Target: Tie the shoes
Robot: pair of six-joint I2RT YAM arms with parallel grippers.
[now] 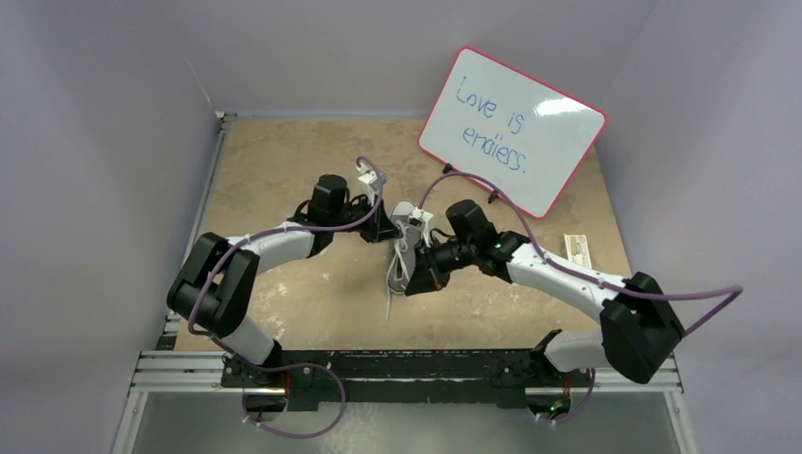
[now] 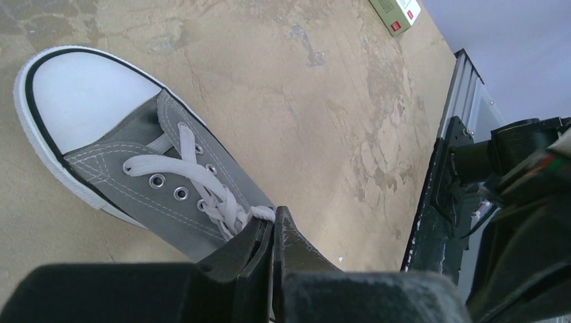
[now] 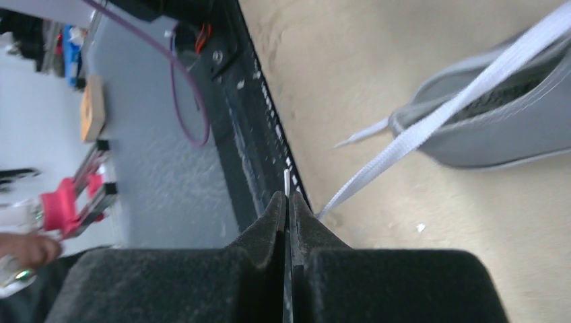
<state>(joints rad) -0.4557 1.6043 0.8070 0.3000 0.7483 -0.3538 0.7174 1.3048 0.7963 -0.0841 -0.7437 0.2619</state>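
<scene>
A small grey canvas shoe [image 1: 405,236] with a white toe cap and white laces stands in the middle of the table; the left wrist view shows its toe and eyelets [image 2: 145,161]. My left gripper [image 1: 386,230] [image 2: 275,215] is at the shoe's left side, shut on a bunched bit of white lace [image 2: 262,212] at the top eyelets. My right gripper [image 1: 413,279] [image 3: 288,196] sits nearer the front by the heel [image 3: 498,134], shut on a lace seen edge-on at its tips. That lace [image 3: 438,114] runs taut up to the shoe. A loose lace end [image 3: 360,136] lies on the table.
A whiteboard [image 1: 511,128] with a pink rim, reading "Love is endless", leans at the back right. A small box [image 1: 577,248] [image 2: 397,12] lies at the right edge. The black base rail [image 1: 407,364] [image 3: 249,134] runs along the front. Walls enclose left, back and right.
</scene>
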